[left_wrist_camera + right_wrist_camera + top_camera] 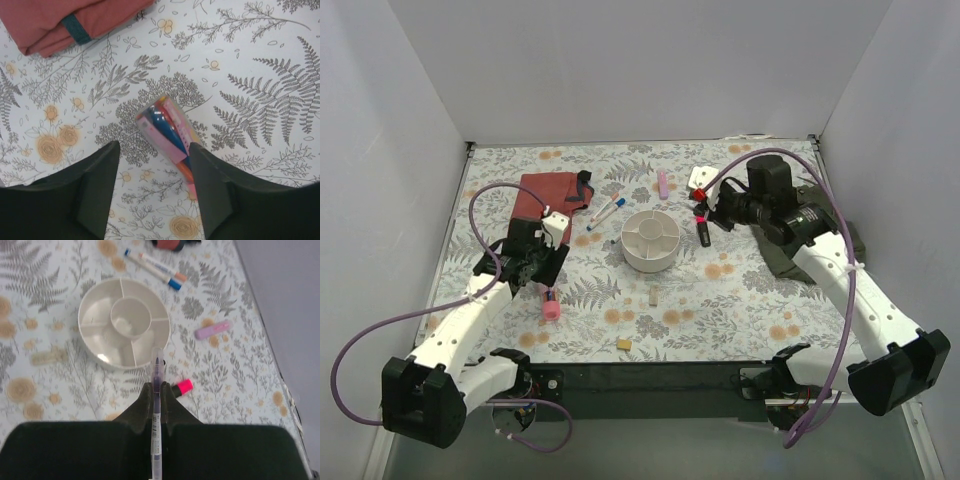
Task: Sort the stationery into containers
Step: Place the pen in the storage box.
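The round white organiser [632, 255] stands mid-table and also shows in the right wrist view [86, 340]. My right gripper [157, 388] is shut on a thin clear pen [157, 371], held above the mat just short of the organiser's near rim; it sits right of the organiser in the top view [708, 212]. A black highlighter with a pink cap [183, 386] lies beside the fingers. My left gripper [154, 147] is open over a clear tube of pink and blue items [165, 129], which lies on the mat below the fingers; that gripper shows in the top view [542, 275].
Blue- and red-capped pens [605, 212] lie left of the organiser, a pink marker [663, 184] behind it. A tan eraser [653, 295] and a yellow eraser [624, 344] lie in front. A rust-red cloth [555, 193] is back left, an olive-green cloth [790, 262] under my right arm.
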Controlling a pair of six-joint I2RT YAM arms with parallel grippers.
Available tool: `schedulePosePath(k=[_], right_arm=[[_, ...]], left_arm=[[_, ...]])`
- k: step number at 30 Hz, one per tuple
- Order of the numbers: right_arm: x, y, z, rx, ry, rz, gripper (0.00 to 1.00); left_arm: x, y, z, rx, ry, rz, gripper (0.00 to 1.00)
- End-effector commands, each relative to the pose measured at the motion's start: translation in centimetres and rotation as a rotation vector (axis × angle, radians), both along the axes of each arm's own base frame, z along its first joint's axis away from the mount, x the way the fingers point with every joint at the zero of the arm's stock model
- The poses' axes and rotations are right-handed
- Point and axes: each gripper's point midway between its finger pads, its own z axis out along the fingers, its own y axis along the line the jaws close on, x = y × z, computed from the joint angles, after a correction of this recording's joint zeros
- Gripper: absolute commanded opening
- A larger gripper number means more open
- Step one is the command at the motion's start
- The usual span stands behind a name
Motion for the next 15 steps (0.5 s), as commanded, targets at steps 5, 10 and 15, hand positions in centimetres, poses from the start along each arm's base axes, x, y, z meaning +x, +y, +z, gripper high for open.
schedulePosePath(k=[5,10,15], right_arm=[[3.3,4.3,3.0,0.384,0.057,-0.099,0.01],[4.6,6.8,3.5,0.532,0.124,-0.082,0.01],[5.9,7.9,3.0,0.570,0.113,-0.074,0.01]], left_arm=[[-2.7,1.7,-0.3,0.085,-0.010,-0.077,0.20],[-3.7,2.1,-2.0,0.104,0.022,-0.085,0.00],[-4.4,2.0,-3.1,0.100,0.056,-0.088,0.00]])
